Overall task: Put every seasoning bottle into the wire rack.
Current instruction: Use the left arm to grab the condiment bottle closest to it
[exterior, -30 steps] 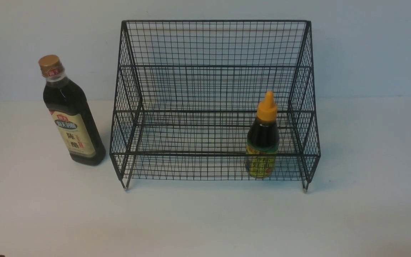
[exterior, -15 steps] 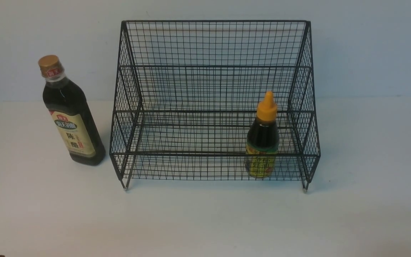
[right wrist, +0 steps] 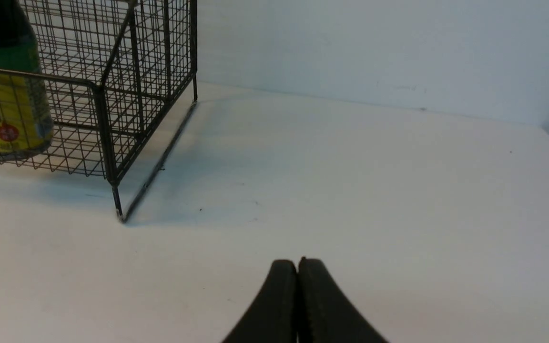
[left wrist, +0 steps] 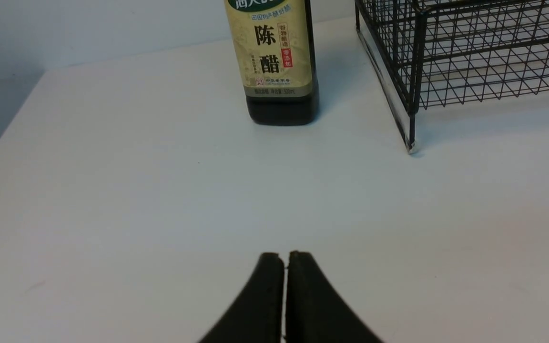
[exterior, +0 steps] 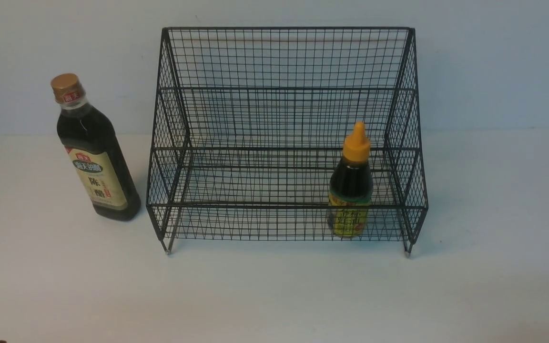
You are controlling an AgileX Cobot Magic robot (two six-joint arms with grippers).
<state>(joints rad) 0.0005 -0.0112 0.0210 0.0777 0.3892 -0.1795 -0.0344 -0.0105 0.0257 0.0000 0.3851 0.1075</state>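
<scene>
On the table [exterior: 274, 295], left of the rack: the tall bottle [exterior: 94, 152] stands upright just beside the wire rack [exterior: 284, 57], outside it.
Lower tier, right end: the short bottle [exterior: 350, 186] stands upright inside.
Near side, left: the left gripper [left wrist: 285, 257], fingers pressed together, holding nothing, the tall bottle well ahead of it.
Near side, right: the right gripper [right wrist: 297, 264], pressed together too, apart from the rack's corner.
Wrist views: both grippers' tips.
Front view: the whole rack and both caps.

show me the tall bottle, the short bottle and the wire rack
tall bottle [exterior: 96, 181]: front view, on its cream label
short bottle [exterior: 356, 146]: front view, on its orange-yellow nozzle cap
wire rack [exterior: 255, 205]: front view, on the top rail of the lower tier's front
</scene>
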